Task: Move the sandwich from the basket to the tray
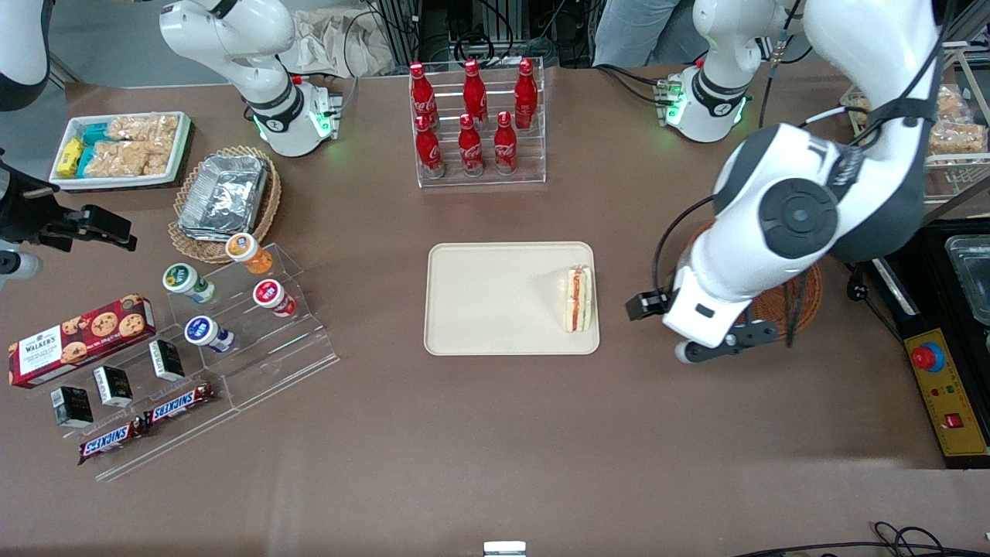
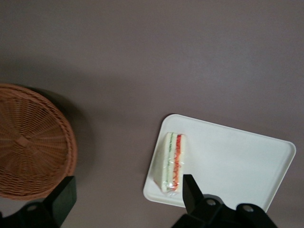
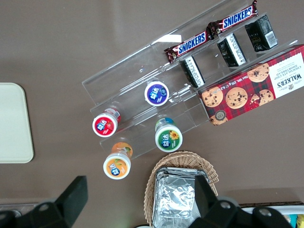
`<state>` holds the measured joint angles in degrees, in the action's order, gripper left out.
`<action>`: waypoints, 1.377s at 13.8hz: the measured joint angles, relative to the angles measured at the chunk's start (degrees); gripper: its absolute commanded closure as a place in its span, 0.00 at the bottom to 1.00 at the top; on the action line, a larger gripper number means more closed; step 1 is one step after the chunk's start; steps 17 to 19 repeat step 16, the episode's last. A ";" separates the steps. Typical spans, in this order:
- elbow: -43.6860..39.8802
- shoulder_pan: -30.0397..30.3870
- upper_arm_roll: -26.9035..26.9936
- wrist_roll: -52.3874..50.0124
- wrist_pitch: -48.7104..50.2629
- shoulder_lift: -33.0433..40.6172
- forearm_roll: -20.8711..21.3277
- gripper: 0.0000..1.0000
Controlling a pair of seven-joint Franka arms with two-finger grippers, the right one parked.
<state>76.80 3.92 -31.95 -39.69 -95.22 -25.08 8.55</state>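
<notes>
A brown table (image 1: 495,433) under even light, with grey floor (image 1: 100,39) past its edge.

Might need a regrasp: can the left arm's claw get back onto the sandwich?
Probably yes: the open claw hovers between basket and tray, with nothing covering the sandwich.
</notes>
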 measured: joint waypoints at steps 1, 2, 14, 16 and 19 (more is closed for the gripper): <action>-0.31 1.61 0.05 3.39 1.68 1.25 -0.34 0.00; -0.56 2.85 0.66 6.40 3.22 2.71 -1.29 0.00; 10.51 -7.82 29.36 26.19 6.57 23.79 -12.78 0.00; 13.22 -8.12 30.93 30.19 6.87 26.52 -13.00 0.00; 13.22 -8.12 30.93 30.19 6.87 26.52 -13.00 0.00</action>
